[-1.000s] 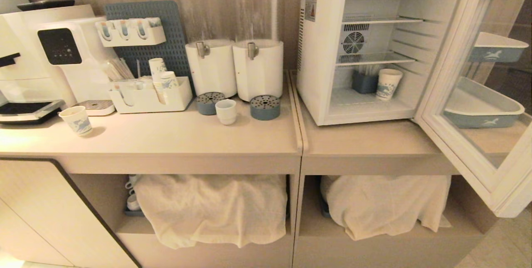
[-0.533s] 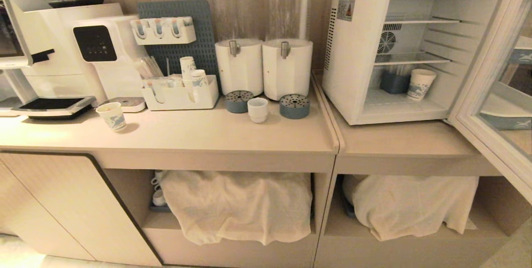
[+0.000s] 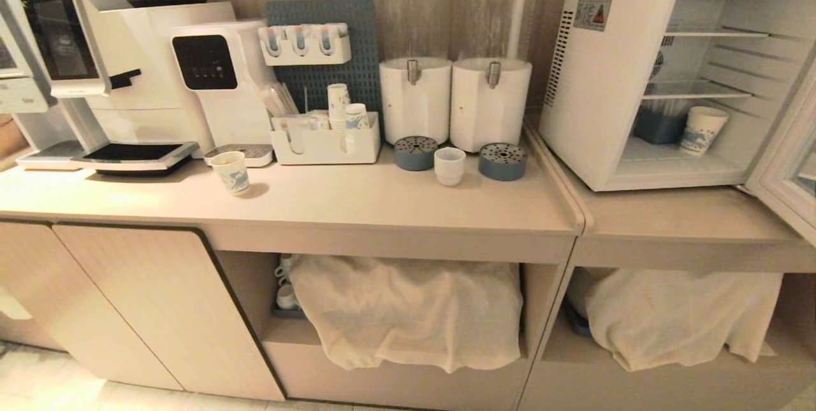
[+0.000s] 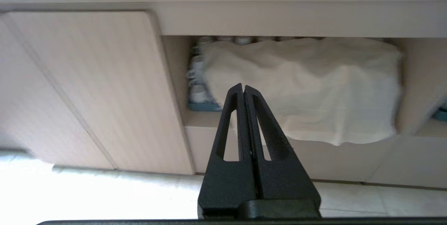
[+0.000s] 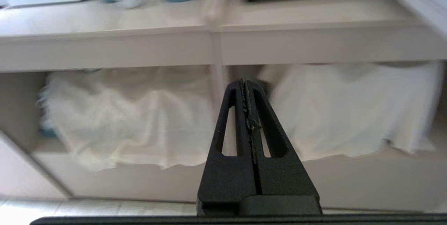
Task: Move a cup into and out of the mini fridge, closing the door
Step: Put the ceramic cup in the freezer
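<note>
Far left on the counter: a coffee machine with a dark screen, writing on it too small to read; beside it a white dispenser with a black panel. A paper cup with blue print stands alone near the counter's front. Right of that, a white organiser holding stacked paper cups and sticks, backed by a blue pegboard. Next, two white drink dispensers with clear tops, a blue drip tray under each tap. The cup, plain white, stands upright on the counter between the two trays, just in front of them. Right end: the mini fridge, its side showing vent slots and a label with a yellow warning triangle, text unreadable. The door is swung open to the right, only partly in frame. Inside on the fridge floor sit a blue container and a printed paper cup. Below the counter, pale cloths hang over open shelves. Left gripper hangs low facing the cabinet front, fingers pressed together, holding nothing. Right gripper likewise low before the cloths, fingers fully together, empty.
</note>
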